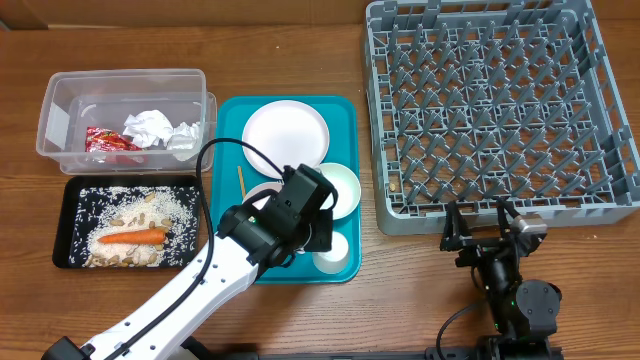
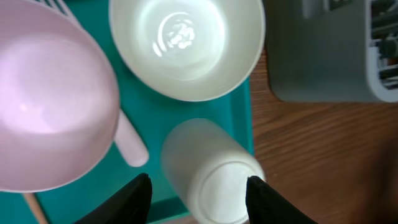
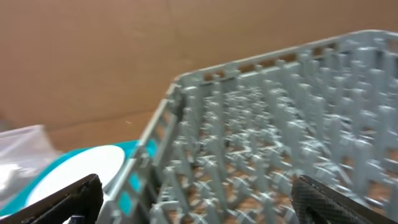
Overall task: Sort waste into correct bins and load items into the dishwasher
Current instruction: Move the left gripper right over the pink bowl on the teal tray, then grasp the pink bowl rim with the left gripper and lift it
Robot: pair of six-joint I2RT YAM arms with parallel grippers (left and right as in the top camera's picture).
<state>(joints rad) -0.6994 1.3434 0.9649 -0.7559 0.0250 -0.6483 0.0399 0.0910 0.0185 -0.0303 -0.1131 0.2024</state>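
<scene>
A small white cup (image 2: 211, 171) stands bottom-up at the teal tray's (image 2: 180, 121) near right corner. My left gripper (image 2: 199, 196) straddles it with jaws open: the right finger is at the cup's rim and the left finger stands clear of it. Beyond the cup are a white bowl and a pink one. From above, my left gripper (image 1: 320, 235) hovers over the cup (image 1: 330, 252), beside a bowl (image 1: 342, 185) and the plate (image 1: 285, 130). My right gripper (image 1: 482, 222) is wide open and empty at the front wall of the grey dishwasher rack (image 1: 500, 100).
The clear tub (image 1: 60, 100) holds a red wrapper (image 1: 108, 141) and napkins (image 1: 150, 127). The black tray (image 1: 70, 215) holds grains and a carrot (image 1: 135, 237). A thin stick (image 1: 240, 180) lies on the teal tray (image 1: 225, 150). The rack's corner (image 2: 329, 56) lies just right of the cup.
</scene>
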